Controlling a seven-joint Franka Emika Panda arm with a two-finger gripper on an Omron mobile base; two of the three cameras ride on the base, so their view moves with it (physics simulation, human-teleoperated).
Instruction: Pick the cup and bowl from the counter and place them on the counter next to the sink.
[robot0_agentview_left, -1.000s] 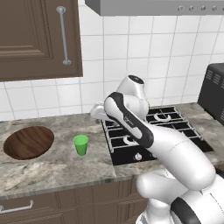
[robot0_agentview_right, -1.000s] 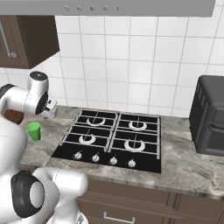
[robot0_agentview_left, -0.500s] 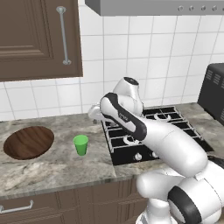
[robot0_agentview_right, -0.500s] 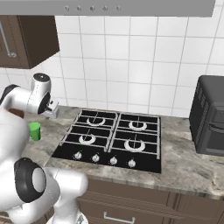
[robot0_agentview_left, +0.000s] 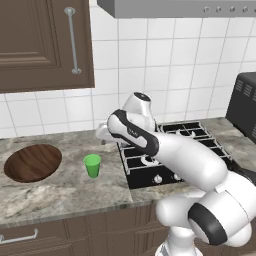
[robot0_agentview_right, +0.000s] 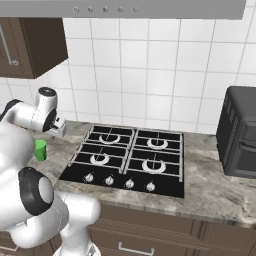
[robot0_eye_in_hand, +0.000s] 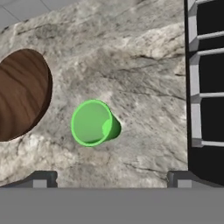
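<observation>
A small green cup (robot0_agentview_left: 92, 165) stands upright on the grey stone counter (robot0_agentview_left: 60, 195), left of the stove. The wide dark wooden bowl (robot0_agentview_left: 33, 162) lies further left on the same counter. My gripper (robot0_agentview_left: 103, 135) hangs above the counter just behind and to the right of the cup, pointing down. In the hand view the cup (robot0_eye_in_hand: 94, 123) sits a little left of centre, the bowl (robot0_eye_in_hand: 19, 94) is at the left edge, and my gripper (robot0_eye_in_hand: 111, 179) is open with nothing between its fingertips (robot0_eye_in_hand: 41, 179). From the right base the cup (robot0_agentview_right: 40, 150) shows below my gripper (robot0_agentview_right: 59, 131). The sink is out of view.
The black gas stovetop (robot0_agentview_left: 170, 150) lies right of the cup, and its grate (robot0_eye_in_hand: 205, 87) runs down the hand view's right side. A dark oven (robot0_agentview_right: 240, 132) stands at the counter's far right. A brown wall cabinet (robot0_agentview_left: 45, 45) hangs above the bowl.
The arm has swung a little to the left and lower, bringing the hand closer over the cup. The jaws stay open. Cup and bowl have not moved.
</observation>
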